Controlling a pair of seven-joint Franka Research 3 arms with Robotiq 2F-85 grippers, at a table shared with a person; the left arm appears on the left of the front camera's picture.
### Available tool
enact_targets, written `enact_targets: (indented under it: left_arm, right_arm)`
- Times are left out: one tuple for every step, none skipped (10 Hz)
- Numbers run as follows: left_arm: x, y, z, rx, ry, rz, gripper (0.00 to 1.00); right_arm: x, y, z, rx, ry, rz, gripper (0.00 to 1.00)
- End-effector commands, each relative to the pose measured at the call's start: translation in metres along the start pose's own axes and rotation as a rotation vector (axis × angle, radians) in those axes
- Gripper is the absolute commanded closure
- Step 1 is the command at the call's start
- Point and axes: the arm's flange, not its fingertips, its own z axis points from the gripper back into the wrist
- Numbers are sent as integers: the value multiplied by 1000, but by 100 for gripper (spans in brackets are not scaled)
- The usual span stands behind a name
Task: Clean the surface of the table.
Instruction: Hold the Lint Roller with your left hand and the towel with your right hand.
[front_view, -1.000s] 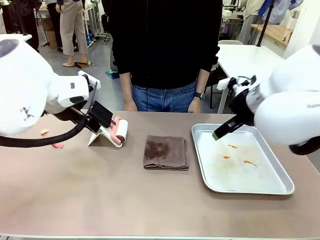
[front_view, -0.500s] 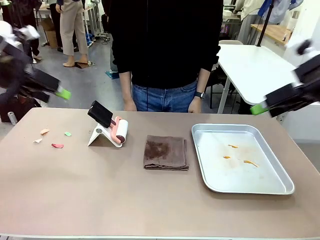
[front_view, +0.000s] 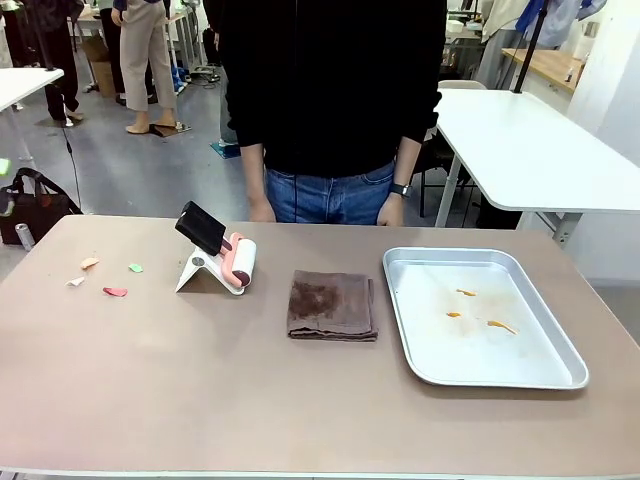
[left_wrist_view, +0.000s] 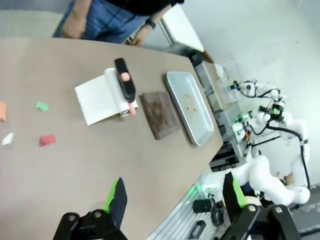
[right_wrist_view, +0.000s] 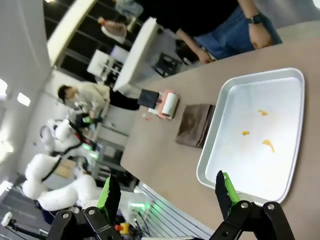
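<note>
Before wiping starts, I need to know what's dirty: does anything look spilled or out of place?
Yes. Four small coloured scraps lie loose on the table near its left end, and orange smears spot the floor of the tray at the right. The folded cloth has a darker patch in its middle.

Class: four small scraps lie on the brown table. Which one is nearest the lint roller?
The green scrap. It lies closest to the lint roller; the orange scrap, white scrap and red scrap all sit farther from it.
</note>
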Motion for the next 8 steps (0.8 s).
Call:
enact_targets:
  left_arm:
    - [-4, 26, 15, -67, -96, 30, 0]
    - [-17, 37, 19, -79, -141, 72, 0]
    - [-29, 44, 23, -90, -185, 102, 0]
    - [-40, 48, 26, -81, -233, 124, 0]
    - [-47, 47, 22, -109, -305, 153, 0]
    - [-45, 40, 9, -73, -311, 164, 0]
    - [-40, 33, -3, 19, -303, 187, 0]
    - [-48, 56, 29, -83, -277, 184, 0]
  right_arm:
    - [-1, -38, 1, 76, -52, -77, 0]
    - [-3, -55, 13, 96, -92, -116, 0]
    - [-7, -72, 25, 110, -130, -161, 0]
    - [-11, -86, 33, 127, -157, -200, 0]
    - [-15, -97, 35, 123, -173, -221, 0]
    - [-15, -102, 30, 66, -193, -233, 0]
    - [-20, -90, 31, 97, -160, -230, 0]
    - [-20, -90, 31, 97, -160, -230, 0]
